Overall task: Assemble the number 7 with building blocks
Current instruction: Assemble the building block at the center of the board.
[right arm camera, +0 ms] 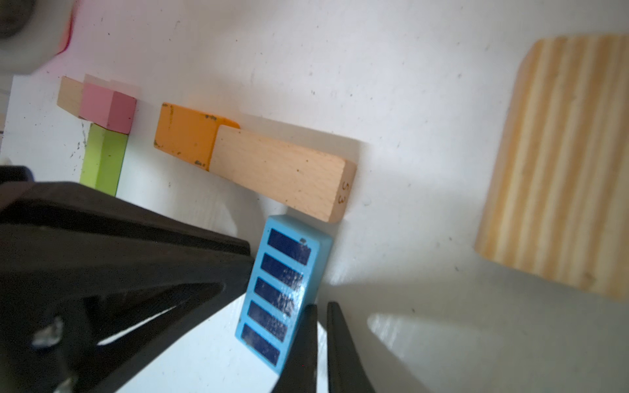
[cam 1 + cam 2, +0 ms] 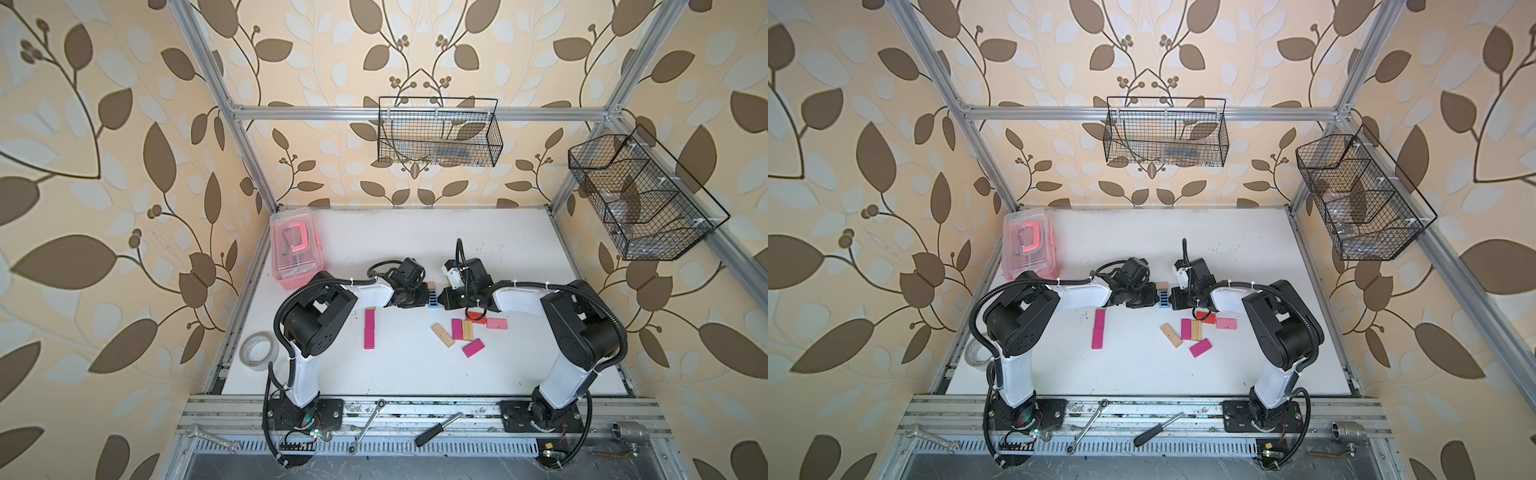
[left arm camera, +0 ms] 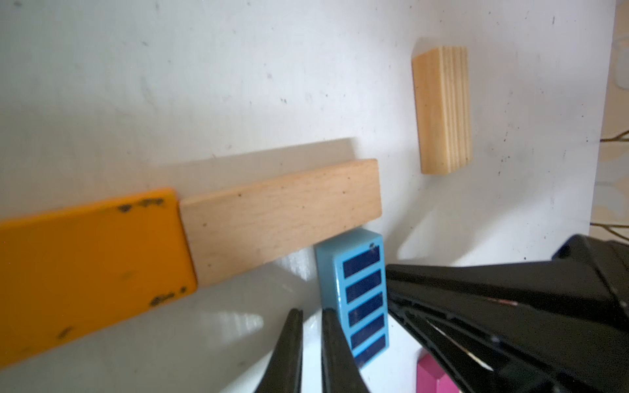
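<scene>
Hard to see, right arm: a red rectangular block (image 2: 478, 319) is showing only partly from under the wrist.
Hard to see, left arm: it is covering a row of blocks in both top views. Only the end of a plain beech rectangular block (image 2: 431, 286) is peeking out. The left wrist view is showing it lying end to end with a chipped orange painted block (image 3: 85, 272).
Cut off: a pale rectangular block with striped grain (image 1: 561, 163) is running out of the right wrist view.
Task block: a sky-blue rectangular block with dark stripes (image 2: 432, 300) is lying flat on the white worktop (image 2: 395, 374), its far end just beside the beech block.
Left fingers (image 3: 289, 354): slightly apart, tips sitting right beside one long side of the blue block.
Right fingers (image 1: 342, 354): pressing together, sitting beside the opposite long side.
Box: a pink translucent plastic box with a handle (image 2: 291, 249) is standing closed at the worktop's far left corner, its contents blurring together.
Baskets: a compartmented black wire basket (image 2: 640, 199) is hanging on the right frame and a long black wire basket (image 2: 438, 133) on the back rail. Their contents are showing too faintly to name.
Front: a steel spanner (image 2: 212, 439), a ratchet wrench (image 2: 368, 424) and a black-handled screwdriver (image 2: 438, 428) are lying on the grooved aluminium rail (image 2: 436, 405).
Loose blocks: a matt pink rectangular block (image 2: 496, 323) and a magenta rectangular block (image 2: 473, 348) are lying flat near the right arm.
</scene>
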Robot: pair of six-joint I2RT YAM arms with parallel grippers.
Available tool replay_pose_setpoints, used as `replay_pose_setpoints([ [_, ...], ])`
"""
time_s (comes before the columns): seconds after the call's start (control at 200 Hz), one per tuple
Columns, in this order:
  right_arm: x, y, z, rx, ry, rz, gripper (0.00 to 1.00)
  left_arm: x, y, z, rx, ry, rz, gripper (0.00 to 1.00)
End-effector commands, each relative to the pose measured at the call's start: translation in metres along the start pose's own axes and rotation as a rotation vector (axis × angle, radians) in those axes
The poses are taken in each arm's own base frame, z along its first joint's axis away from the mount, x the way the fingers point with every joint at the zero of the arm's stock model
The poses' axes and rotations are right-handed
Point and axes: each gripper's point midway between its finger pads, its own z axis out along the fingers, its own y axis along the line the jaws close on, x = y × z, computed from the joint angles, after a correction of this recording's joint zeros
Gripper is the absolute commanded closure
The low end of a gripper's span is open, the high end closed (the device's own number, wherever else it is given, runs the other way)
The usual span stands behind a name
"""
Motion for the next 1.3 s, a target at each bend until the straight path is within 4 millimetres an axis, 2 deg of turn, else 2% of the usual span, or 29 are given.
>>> replay_pose_setpoints([
  [0.0,0.018,0.001,0.008,-0.019,0.064,-0.012,0.89,0.006,-0.002,0.008,0.008,0.037,0.023,0.85],
  [0.315,0.016,0.001,0.007,-0.019,0.064,-0.012,0.89,0.008,-0.001,0.002,0.005,0.034,0.021,0.84],
  [0.55,0.015,-0.002,0.003,-0.010,0.061,-0.019,0.89,0.008,0.000,-0.004,-0.007,0.026,0.022,0.76],
  [0.935,0.017,0.000,0.003,-0.018,0.062,-0.019,0.88,0.012,0.014,-0.013,-0.042,0.005,0.008,0.61],
  [1.09,0.022,-0.001,0.001,-0.012,0.065,-0.012,0.88,0.012,0.016,-0.015,-0.043,0.004,0.003,0.59],
  [1.295,0.020,-0.005,-0.011,0.026,0.044,-0.023,0.88,0.013,0.031,-0.019,-0.111,-0.009,-0.008,0.59],
])
